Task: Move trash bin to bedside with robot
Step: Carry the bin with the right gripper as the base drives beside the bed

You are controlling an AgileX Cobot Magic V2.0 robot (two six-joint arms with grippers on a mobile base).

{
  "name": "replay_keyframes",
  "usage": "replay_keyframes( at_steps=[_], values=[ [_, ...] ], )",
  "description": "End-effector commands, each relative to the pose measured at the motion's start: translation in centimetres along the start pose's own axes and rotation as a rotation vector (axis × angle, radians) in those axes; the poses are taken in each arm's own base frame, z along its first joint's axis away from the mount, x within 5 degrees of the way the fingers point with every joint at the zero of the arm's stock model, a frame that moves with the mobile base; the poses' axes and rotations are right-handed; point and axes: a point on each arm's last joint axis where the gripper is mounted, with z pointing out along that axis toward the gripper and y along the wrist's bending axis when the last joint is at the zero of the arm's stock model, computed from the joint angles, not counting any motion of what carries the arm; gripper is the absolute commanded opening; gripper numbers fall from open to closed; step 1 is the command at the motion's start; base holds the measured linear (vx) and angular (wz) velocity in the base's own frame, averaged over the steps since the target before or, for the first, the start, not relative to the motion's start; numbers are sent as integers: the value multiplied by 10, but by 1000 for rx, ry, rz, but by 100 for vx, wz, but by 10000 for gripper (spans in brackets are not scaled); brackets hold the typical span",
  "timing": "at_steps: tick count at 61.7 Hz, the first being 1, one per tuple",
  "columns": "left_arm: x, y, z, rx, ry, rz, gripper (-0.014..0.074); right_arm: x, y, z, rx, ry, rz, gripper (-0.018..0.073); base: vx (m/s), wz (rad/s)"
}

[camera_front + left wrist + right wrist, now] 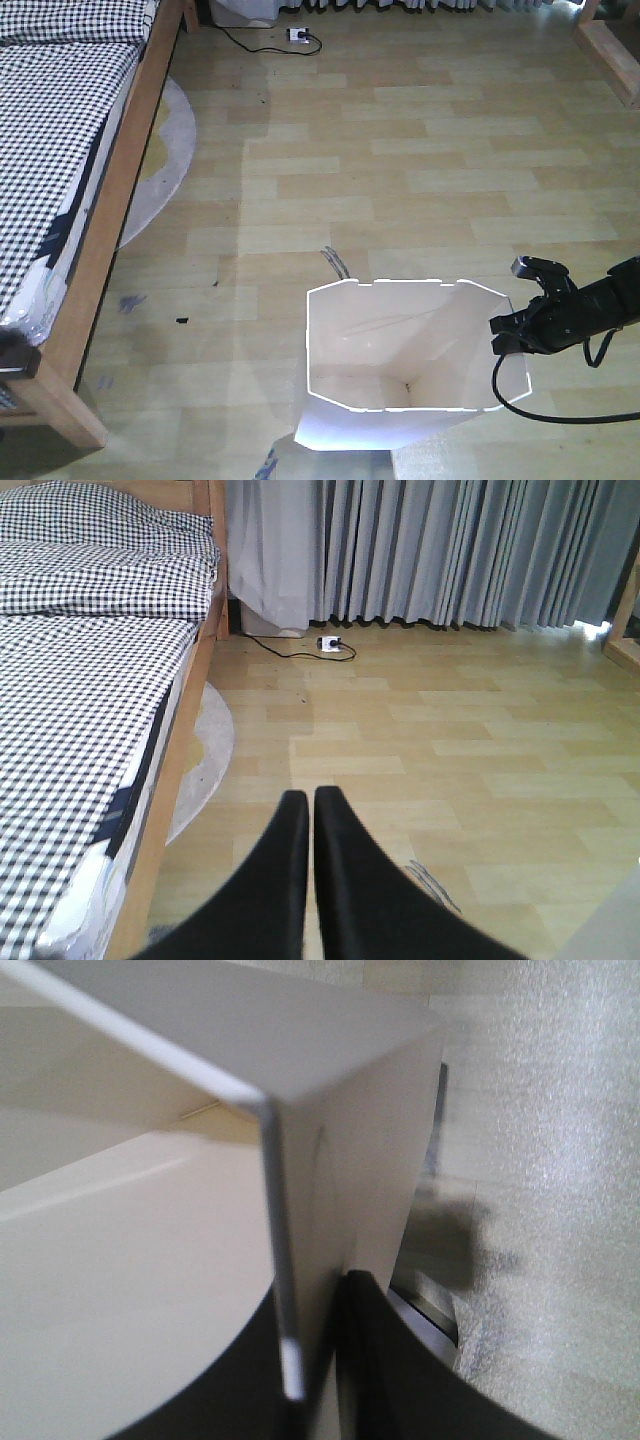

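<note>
The white trash bin (385, 335) is held above the wood floor at the bottom centre of the front view, its cream inside showing. My right gripper (508, 335) is shut on the bin's right rim. In the right wrist view one finger lies inside the bin wall (345, 1130) and one outside, the right gripper (315, 1315) pinching the thin edge. The bed (60, 120), with checked bedding and a light wooden frame (112, 205), runs along the left, about a bin's width from the bin. My left gripper (312, 802) is shut on nothing and points over the floor beside the bed (80, 660).
A pale round rug (168, 150) pokes out from under the bed. A power strip with a black cable (298, 36) lies by the grey curtains (420, 550). A wooden furniture leg (610, 50) stands at top right. A black arm cable (560, 415) loops right of the bin.
</note>
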Motion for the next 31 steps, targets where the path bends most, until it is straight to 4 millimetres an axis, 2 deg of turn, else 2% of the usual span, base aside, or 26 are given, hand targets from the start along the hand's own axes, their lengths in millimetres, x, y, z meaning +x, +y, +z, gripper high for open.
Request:
replay_keyframes(
  at_steps=[1, 31],
  values=[
    [-1, 0, 1, 10, -64, -9, -6, -15, 23, -23, -167, -64, 2, -5, 25, -2],
    [-1, 0, 1, 10, -64, -9, -6, -15, 23, -23, -167, -64, 2, -5, 25, 0]
  ],
)
